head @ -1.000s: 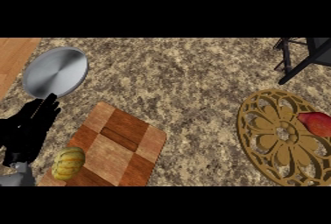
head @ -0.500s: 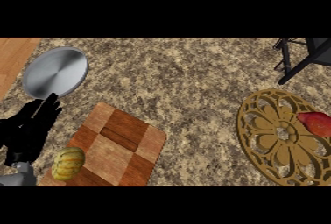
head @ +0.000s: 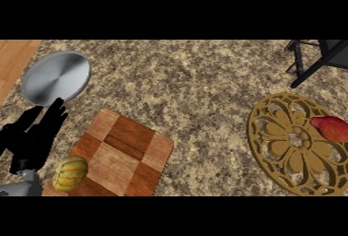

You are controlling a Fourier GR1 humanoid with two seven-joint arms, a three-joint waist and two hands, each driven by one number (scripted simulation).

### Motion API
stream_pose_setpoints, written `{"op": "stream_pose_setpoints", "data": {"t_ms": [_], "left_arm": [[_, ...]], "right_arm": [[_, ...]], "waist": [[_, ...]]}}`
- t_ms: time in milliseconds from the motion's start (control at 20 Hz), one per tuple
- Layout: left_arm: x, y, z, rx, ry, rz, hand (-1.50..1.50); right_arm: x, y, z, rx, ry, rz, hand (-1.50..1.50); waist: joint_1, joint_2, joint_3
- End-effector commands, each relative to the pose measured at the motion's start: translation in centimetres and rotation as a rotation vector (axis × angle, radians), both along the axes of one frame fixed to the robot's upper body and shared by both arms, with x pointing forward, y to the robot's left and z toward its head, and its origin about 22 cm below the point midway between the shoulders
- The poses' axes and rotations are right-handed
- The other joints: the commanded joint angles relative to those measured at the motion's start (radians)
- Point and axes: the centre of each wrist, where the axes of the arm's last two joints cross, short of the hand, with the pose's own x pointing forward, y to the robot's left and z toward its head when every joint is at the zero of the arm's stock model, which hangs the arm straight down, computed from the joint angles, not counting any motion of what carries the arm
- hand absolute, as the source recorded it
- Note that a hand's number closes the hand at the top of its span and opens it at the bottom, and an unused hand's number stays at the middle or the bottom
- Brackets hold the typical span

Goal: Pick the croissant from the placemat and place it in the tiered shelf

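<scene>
The croissant [head: 71, 174], yellow-brown and ribbed, lies on the near left corner of the checkered wooden placemat [head: 125, 150]. My left hand [head: 34, 138] hovers just left of the placemat and a little beyond the croissant. Its fingers are straight, point away from me and hold nothing. Only the black frame of the tiered shelf [head: 318, 57] shows, at the far right corner. My right hand is out of sight.
A silver plate [head: 58, 76] lies at the far left, just beyond my left hand. At the right sits a gold openwork round trivet [head: 289, 145] with a red food item [head: 331, 128] on it. Speckled counter [head: 197, 92] spans the middle.
My left hand has shifted only slightly beside the placemat, fingers a bit straighter. The croissant and everything else stay where they were.
</scene>
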Motion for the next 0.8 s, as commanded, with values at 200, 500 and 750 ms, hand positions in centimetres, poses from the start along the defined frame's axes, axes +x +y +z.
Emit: {"op": "stream_pose_setpoints", "data": {"t_ms": [200,500,750], "left_arm": [[-1.8,1.0,-1.5,0.001,0.016,0.011,0.00],[-1.8,1.5,-1.2,-0.004,0.009,0.031,0.00],[-0.6,2.4,0.4,-0.011,0.001,0.071,0.00]], "right_arm": [[-8.7,-5.3,3.7,0.099,-0.100,-0.028,-1.50],[-15.8,-8.0,5.7,0.086,-0.059,-0.139,-1.50],[-20.0,-9.2,6.0,0.073,-0.018,-0.095,-1.50]], "waist": [[-0.020,-0.005,0.000],[-0.029,-0.007,0.002],[-0.065,-0.010,0.008]]}}
